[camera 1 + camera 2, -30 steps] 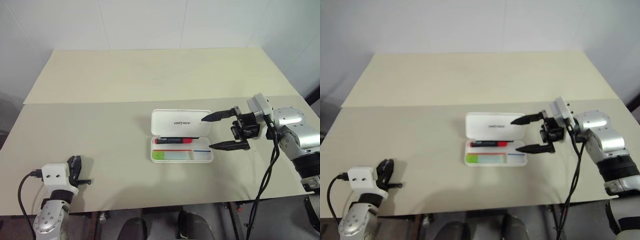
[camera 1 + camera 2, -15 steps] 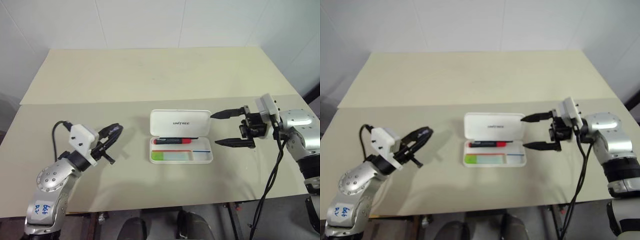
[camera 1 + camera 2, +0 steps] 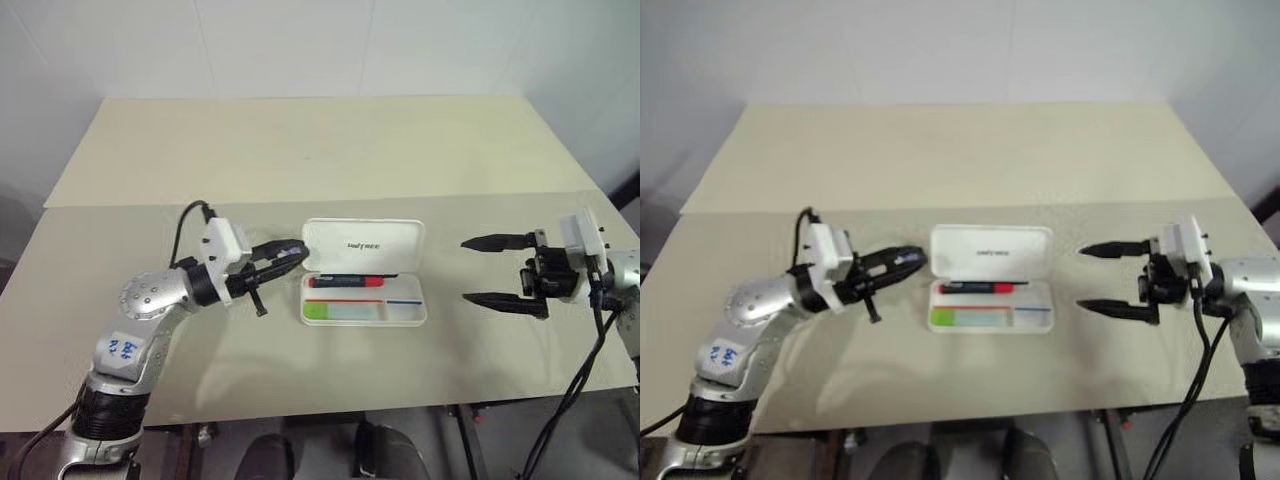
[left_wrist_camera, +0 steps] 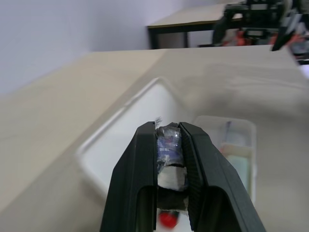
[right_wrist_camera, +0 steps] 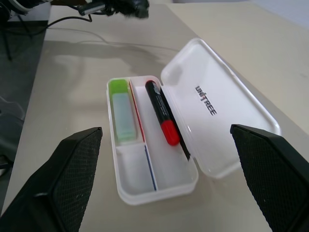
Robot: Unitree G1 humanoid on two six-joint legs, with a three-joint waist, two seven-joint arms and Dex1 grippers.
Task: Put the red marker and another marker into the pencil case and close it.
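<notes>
beige table (image 3: 300, 150), open pencil case (image 3: 363, 272)

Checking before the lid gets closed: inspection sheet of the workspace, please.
Surface: pale beige table, a seam running across it.
Job's things: white pencil case lying open, lid flat toward the far side. Red marker and green-capped marker both lie inside the tray, in separate compartments.
Clutter: nothing seen.
Pincers: left pincer at the case's left end, fingers nearly together with a small crumpled scrap wedged between them in the left wrist view; what it is, cannot tell. Right pincer wide open, off the case's right end, apart from it.
Cables: black cable looping at the left wrist; black cable hanging from the right arm.
Surroundings: white walls; another table in the left wrist view.
</notes>
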